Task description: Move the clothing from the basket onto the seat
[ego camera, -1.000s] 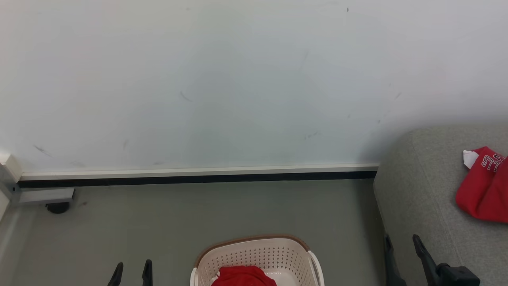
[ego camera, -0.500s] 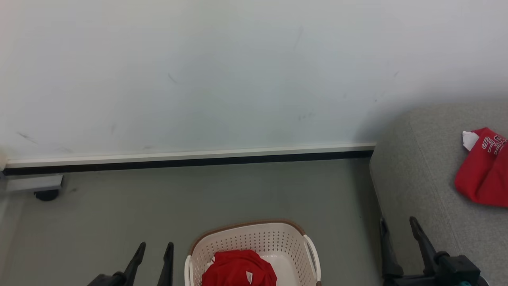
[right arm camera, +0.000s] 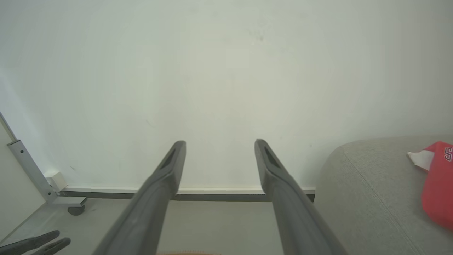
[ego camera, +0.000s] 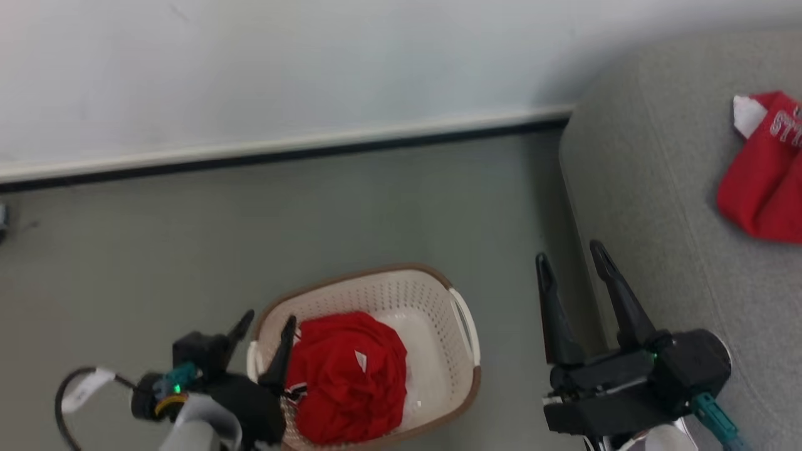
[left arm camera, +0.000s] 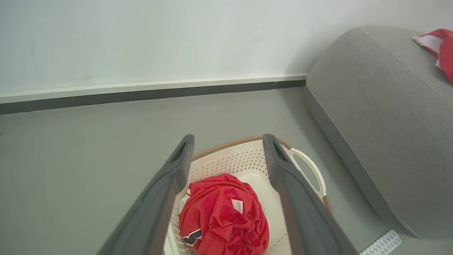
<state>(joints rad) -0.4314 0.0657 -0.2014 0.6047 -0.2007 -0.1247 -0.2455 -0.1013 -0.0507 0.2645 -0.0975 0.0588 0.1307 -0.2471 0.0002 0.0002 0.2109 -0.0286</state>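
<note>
My head view has tipped down and my left gripper (ego camera: 268, 318) has closed in on the cream-white perforated plastic basket (ego camera: 407, 294). Jaws wide, one finger (ego camera: 282, 351) crosses its left rim, just beside the crumpled bright red garment (ego camera: 348, 376) lying inside. My right gripper (ego camera: 569, 252), also wide and empty, hovers beside the big grey woven sofa (ego camera: 651, 188), where a second red garment (ego camera: 761, 181) lies to its right.

Grey floor (ego camera: 188, 250), white wall (ego camera: 313, 62), perhaps castor (right arm camera: 75, 210)
</note>
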